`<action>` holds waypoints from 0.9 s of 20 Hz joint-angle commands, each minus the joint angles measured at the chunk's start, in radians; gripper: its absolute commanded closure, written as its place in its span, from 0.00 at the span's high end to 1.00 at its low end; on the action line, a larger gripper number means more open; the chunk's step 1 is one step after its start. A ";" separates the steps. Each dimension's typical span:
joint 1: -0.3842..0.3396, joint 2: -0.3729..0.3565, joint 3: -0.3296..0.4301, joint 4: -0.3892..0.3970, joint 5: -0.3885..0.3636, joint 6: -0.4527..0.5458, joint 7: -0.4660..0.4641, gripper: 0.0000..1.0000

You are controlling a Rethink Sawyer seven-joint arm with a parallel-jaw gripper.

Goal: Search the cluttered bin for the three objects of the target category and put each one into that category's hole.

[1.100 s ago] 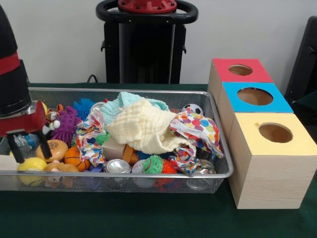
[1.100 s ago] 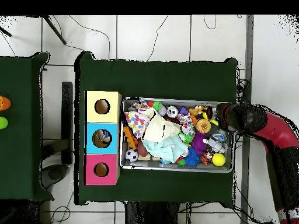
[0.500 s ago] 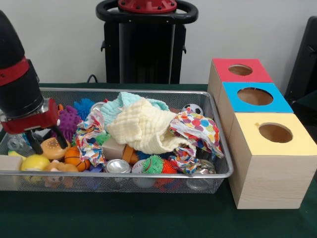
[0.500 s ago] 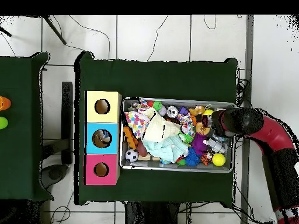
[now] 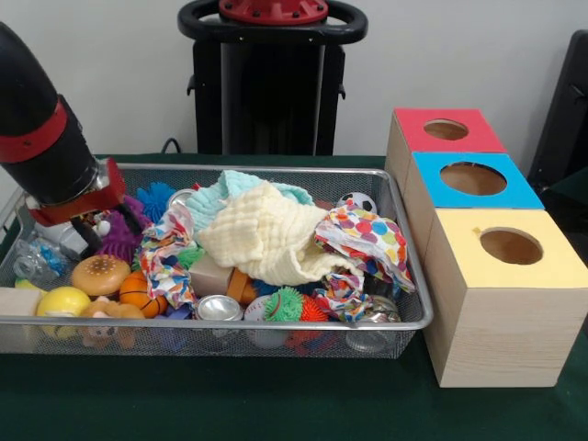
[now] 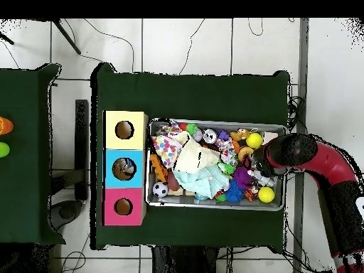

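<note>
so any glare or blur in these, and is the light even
Front view: soft even light, no hard shadows, a small glint on the metal can at the bin's near rim; the gripper looks slightly smeared. Overhead view: flat light, toys small but still recognisable, pale floor bright beside the dark cloth.

Tool point(image 5: 103, 230) low over purple spiky toy point(image 5: 122, 234), wire bin point(image 5: 404, 303), three boxes beside

My arm point(image 5: 41, 124) comes in from upper left of the front view, tilted down-right, red band above the wrist. Gripper point(image 5: 103, 230) sits at mid-left, fingers spread apart. Overhead: arm point(image 6: 328, 167) bends in from the right edge.
</note>
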 commanded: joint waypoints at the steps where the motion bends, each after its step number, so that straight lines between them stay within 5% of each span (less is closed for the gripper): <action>1: 0.025 0.033 0.055 0.042 -0.107 0.154 -0.495 1.00; 9: 0.099 0.041 0.053 -0.135 -0.218 0.267 -0.699 1.00; 18: 0.178 0.092 0.028 -0.214 -0.225 0.263 -0.742 1.00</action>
